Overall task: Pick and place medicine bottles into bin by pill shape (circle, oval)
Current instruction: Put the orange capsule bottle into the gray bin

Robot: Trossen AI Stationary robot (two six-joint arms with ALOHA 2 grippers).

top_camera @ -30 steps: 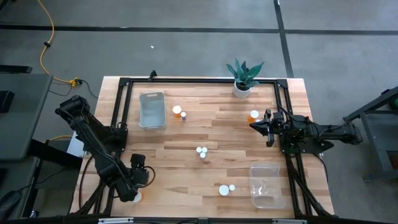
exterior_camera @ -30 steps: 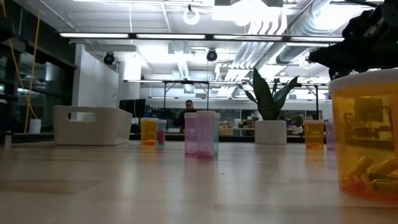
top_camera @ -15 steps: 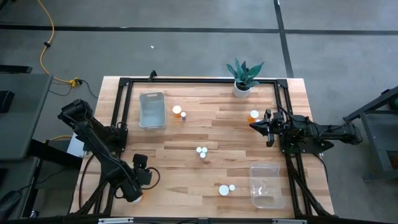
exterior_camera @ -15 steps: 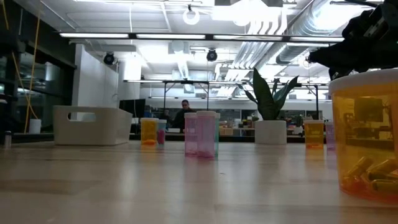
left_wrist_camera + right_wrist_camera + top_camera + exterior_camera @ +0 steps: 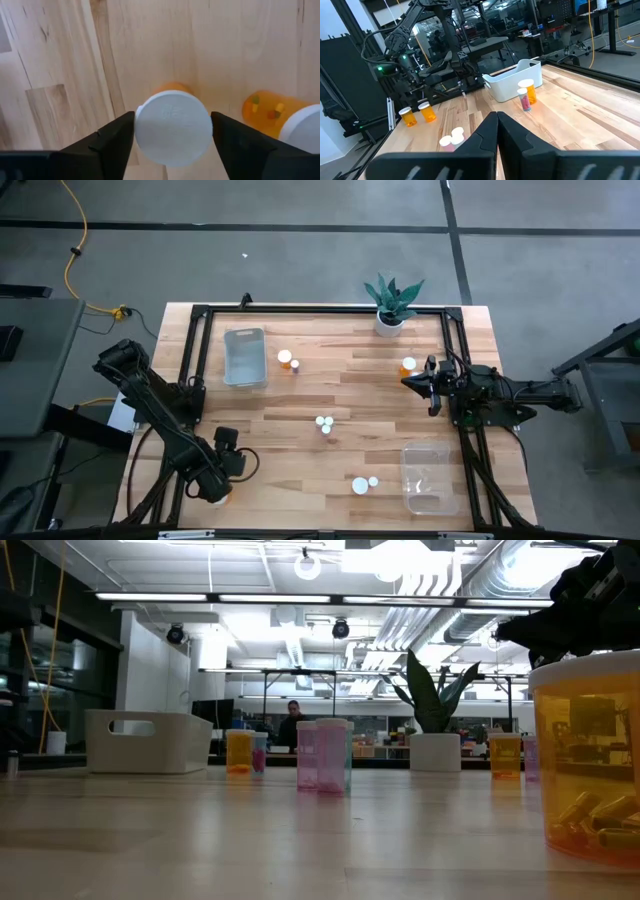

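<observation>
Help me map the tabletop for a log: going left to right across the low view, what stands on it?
White bin → orange bottle → pink bottle → white plant pot → small orange bottle → large near orange bottle at the right edge.

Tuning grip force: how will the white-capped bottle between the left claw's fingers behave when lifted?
The bottle is probably stiff plastic, and light. Its smooth round cap may slip or twist in the left claw. If dropped, it would likely roll.
</observation>
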